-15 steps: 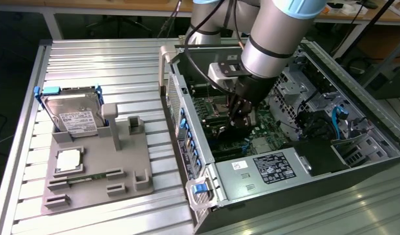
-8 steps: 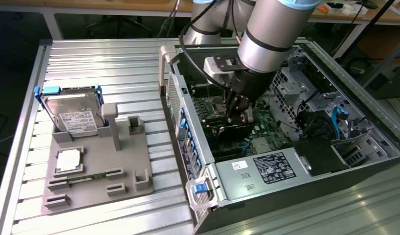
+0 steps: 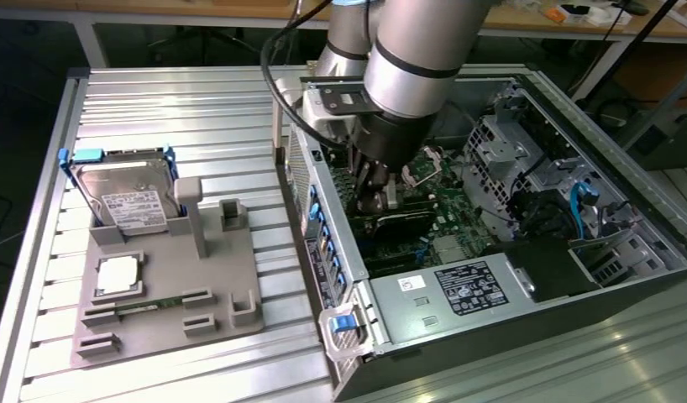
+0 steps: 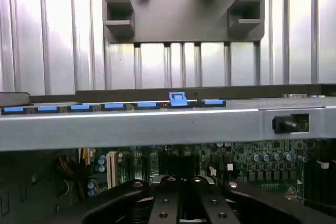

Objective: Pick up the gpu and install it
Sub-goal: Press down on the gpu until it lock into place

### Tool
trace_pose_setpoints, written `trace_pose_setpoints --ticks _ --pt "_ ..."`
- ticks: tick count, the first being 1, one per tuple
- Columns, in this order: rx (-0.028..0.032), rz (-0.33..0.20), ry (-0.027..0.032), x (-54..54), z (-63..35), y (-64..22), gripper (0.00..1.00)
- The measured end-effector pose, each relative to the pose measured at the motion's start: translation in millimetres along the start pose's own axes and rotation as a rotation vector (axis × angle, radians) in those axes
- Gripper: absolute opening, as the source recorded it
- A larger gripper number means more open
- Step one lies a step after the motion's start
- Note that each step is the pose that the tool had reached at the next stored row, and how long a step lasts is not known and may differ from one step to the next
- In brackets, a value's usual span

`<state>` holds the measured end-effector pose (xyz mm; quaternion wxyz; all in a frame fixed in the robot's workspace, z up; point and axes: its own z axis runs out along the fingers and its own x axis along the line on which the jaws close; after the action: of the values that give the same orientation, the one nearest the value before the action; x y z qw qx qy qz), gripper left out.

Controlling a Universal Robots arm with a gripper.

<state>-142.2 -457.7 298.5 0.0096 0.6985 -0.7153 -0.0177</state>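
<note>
Reaching down into the open computer case (image 3: 612,252), your pincer (image 3: 372,197) is sitting with its jaws drawn together, low over the motherboard (image 3: 433,243); the gpu (image 3: 397,220) is lying inside the case just beneath it, a dark card over the green board, apparently at its slot; whether it is fully seated I cannot tell; the grey fixture tray (image 3: 170,285) on the bench (image 3: 153,109) is holding the hard drive (image 3: 131,201), its card stand standing bare; so you are looking late in the job.
</note>
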Motion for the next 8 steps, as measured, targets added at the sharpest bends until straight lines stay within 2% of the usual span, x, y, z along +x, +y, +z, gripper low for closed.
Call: trace_pose_setpoints --ticks 2,3,8 --pt "-0.0008 0.000 -0.0001 0.1 0.2 13.0 0.11" --pt "-0.0002 0.000 -0.0002 -0.5 0.5 16.0 0.11" --pt "-0.0013 0.000 0.0000 -0.6 -5.2 14.6 0.11"
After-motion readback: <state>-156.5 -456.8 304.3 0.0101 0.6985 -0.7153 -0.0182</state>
